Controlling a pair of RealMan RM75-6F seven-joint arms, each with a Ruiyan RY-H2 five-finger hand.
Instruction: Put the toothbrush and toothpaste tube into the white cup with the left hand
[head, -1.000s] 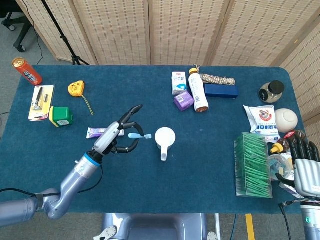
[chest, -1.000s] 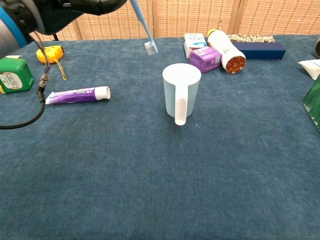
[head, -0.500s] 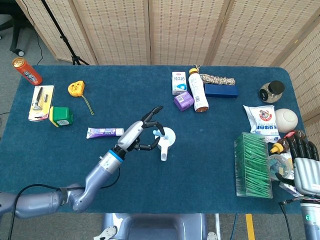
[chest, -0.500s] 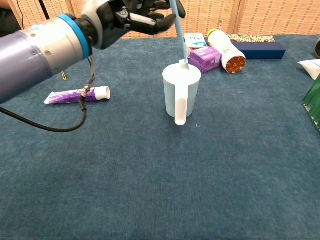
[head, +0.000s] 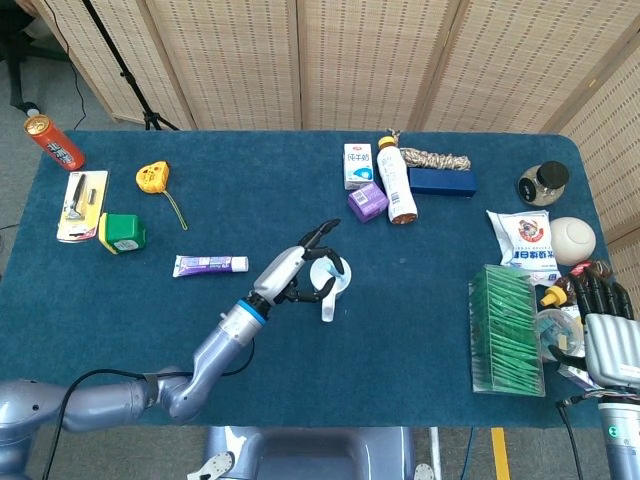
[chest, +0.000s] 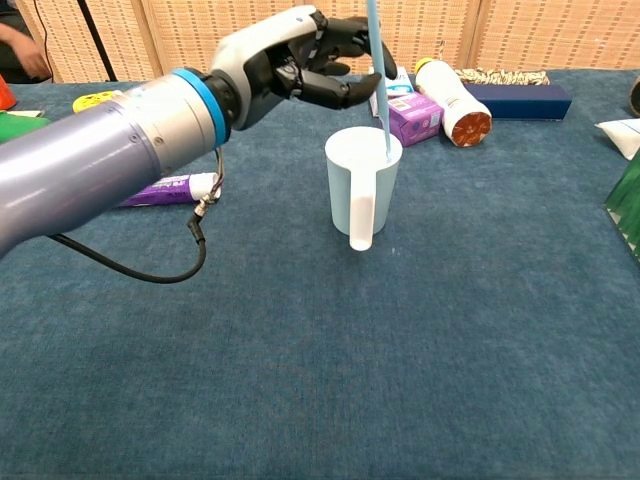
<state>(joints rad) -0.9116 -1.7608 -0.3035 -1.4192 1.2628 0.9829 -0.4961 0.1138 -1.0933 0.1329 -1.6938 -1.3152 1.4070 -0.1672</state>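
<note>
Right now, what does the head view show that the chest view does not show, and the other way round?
Only the head view shows the right hand resting at the table's right edge, the green box whole beside it, and the red can at the far left corner. Only the chest view shows the toothbrush as a long upright stick with its lower end dipping inside the white cup. Both show the left hand at the cup holding the toothbrush, and the toothpaste tube lying on the blue table.
</note>
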